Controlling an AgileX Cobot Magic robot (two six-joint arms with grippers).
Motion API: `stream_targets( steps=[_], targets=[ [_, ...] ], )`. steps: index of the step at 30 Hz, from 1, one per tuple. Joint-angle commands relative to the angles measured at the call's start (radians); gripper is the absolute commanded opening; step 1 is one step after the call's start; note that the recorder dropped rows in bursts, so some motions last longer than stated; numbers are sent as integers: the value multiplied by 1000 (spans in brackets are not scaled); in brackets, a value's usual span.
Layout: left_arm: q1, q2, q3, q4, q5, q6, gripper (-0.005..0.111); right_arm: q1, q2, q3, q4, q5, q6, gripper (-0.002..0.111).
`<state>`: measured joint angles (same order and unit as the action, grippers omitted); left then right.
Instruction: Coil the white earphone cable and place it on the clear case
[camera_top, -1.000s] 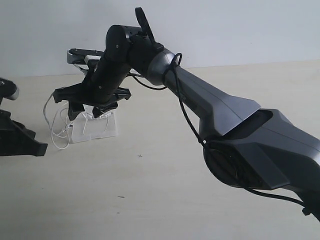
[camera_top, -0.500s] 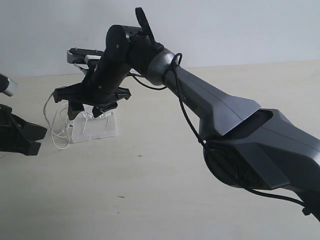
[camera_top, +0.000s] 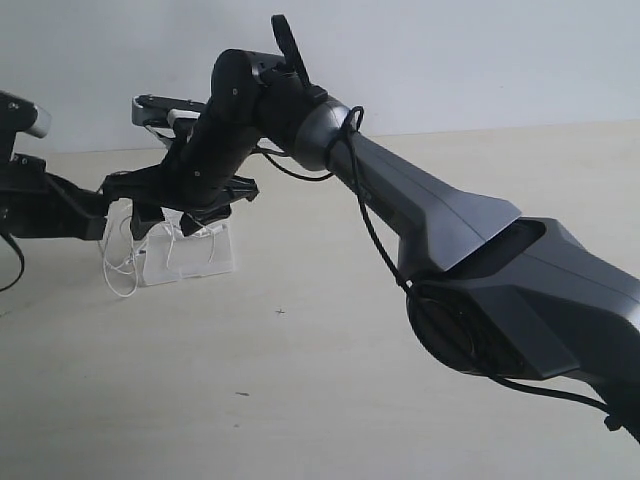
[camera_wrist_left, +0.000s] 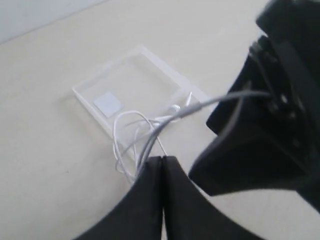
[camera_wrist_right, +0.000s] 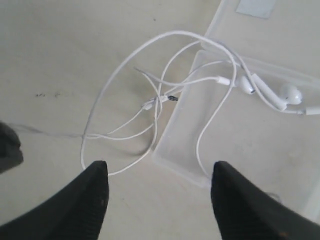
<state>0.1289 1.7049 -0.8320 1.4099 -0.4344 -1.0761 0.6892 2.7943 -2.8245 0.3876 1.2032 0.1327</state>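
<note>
The clear case (camera_top: 205, 262) lies flat on the table at the far left. The white earphone cable (camera_top: 118, 268) spills in loose loops off its left edge. In the right wrist view the earbuds (camera_wrist_right: 290, 93) rest on the case (camera_wrist_right: 240, 130) and the loops of the cable (camera_wrist_right: 120, 75) lie beside it. My right gripper (camera_top: 172, 225) (camera_wrist_right: 160, 167) hovers open just above the case edge, holding nothing. My left gripper (camera_top: 97, 213) (camera_wrist_left: 162, 159) is shut, raised beside the right one. A strand of the cable (camera_wrist_left: 125, 135) rises in a slack curve from the table to the right gripper.
The right arm (camera_top: 430, 220) stretches across the table from the lower right with a black robot cable (camera_top: 375, 240) hanging along it. A pale wall (camera_top: 450, 60) runs behind the table. The right gripper's body (camera_wrist_left: 265, 130) looms close in the left wrist view.
My left gripper has risen slightly and swung right, toward the right gripper. The right arm has held still over the case.
</note>
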Motion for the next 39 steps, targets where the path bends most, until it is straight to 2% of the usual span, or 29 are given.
stream_targets(
  steps=[1,8,17,24,29,34,39],
  targets=[
    [3,37,-87,-8,-10,5,0,-6,-4,-10,3,-5,1,59],
    [3,88,-181,17,-13,5,0,-6,-4,-10,-1,11,1,59],
    [-1,221,-346,19,-130,-33,0,-6,-4,-10,39,18,-36,59],
    [-6,317,-440,70,-217,-123,0,-6,-33,-10,-38,18,-36,59],
    [-8,329,-464,108,-217,-173,0,-6,-58,-10,-102,18,-36,59],
    [-8,329,-466,98,-215,-218,0,-6,-72,-10,18,18,-27,59],
    [-8,329,-466,99,-237,-268,0,-6,-78,-10,20,18,-27,59]
  ],
)
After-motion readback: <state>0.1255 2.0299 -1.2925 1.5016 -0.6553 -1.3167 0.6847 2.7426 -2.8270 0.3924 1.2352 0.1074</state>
